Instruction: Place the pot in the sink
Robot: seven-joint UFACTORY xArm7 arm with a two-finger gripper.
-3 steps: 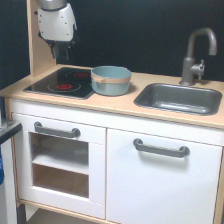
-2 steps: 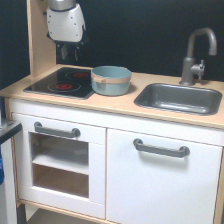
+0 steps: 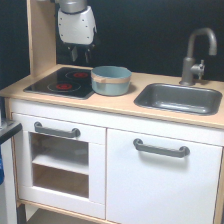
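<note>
White end effector (image 3: 80, 53) hangs above stovetop (image 3: 62, 81), fingers apart, empty; pot (image 3: 111, 80) beside sink (image 3: 180, 98)

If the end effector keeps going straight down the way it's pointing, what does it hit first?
Most likely the black stovetop. The end effector hangs fingers-down above its rear right part, to the exterior view's left of the pot. Depth is unclear from one view, so it might clip the pot's rim.

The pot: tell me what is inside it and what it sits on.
The pot stands on the light wood counter, at the stovetop's edge. Only its inner far wall shows, nothing poking out; the near wall hides its bottom.
</note>
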